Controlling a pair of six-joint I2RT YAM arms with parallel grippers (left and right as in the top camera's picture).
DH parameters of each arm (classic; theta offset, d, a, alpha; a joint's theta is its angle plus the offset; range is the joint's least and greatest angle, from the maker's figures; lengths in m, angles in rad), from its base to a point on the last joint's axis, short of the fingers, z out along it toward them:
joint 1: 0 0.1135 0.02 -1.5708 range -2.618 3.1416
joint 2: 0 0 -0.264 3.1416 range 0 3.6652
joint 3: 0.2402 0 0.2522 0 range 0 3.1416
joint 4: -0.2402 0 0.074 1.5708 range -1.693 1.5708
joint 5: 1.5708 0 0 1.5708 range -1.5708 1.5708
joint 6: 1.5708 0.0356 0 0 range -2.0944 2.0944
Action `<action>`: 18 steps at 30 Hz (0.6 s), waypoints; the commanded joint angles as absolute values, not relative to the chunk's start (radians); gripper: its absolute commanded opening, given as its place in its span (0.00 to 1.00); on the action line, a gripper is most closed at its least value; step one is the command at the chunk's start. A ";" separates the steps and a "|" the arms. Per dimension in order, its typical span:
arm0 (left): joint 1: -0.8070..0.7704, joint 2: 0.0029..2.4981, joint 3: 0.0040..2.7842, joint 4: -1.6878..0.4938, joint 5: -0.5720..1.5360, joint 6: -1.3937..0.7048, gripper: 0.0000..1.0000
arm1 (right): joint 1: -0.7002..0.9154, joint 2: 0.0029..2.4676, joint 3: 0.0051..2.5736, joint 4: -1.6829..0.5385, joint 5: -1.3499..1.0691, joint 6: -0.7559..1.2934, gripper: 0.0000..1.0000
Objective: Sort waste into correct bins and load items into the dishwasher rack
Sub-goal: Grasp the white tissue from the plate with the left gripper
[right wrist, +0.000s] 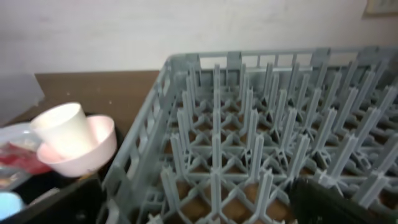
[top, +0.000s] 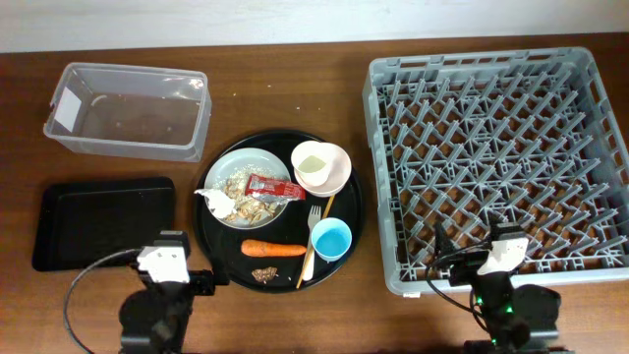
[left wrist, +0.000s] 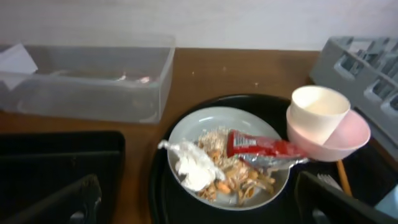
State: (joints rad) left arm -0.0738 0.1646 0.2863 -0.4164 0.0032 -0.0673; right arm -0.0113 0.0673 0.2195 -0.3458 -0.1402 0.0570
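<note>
A round black tray (top: 349, 211) holds a white plate (top: 236, 167) with a red sauce packet (top: 273, 186), a crumpled napkin (top: 215, 204) and rice-like scraps (top: 248, 207). A white cup (top: 312, 163) stands in a pale bowl (top: 337, 173). A blue cup (top: 330, 239), white fork (top: 314, 218), chopsticks (top: 313, 254), carrot (top: 273, 249) and brown crumbly piece (top: 263, 275) lie beside them. My left gripper (top: 169, 244) is open and empty, short of the plate (left wrist: 205, 124). My right gripper (top: 506, 238) is open and empty over the grey rack's (top: 501, 147) front edge.
The clear tub (top: 128, 108) stands at the back left, with the shallow black tray (top: 103, 221) in front of it, just left of my left gripper. The rack (right wrist: 249, 143) fills the right side. The cup (right wrist: 62, 129) and bowl (right wrist: 99, 146) sit close to the rack's left wall.
</note>
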 commanded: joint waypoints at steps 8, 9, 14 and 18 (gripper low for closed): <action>-0.076 0.902 0.861 -0.806 0.012 -0.055 0.99 | -0.005 0.710 0.813 -0.822 -0.173 0.068 0.99; -0.076 0.941 0.899 -0.842 0.012 -0.055 0.99 | -0.005 0.758 0.847 -0.857 -0.173 0.068 0.99; -0.076 1.121 0.999 -0.814 0.064 -0.056 0.99 | -0.007 0.995 0.945 -0.981 -0.172 0.067 0.99; -0.076 1.301 0.999 -0.739 0.063 -0.131 0.99 | -0.007 1.023 0.945 -0.980 -0.172 0.067 0.99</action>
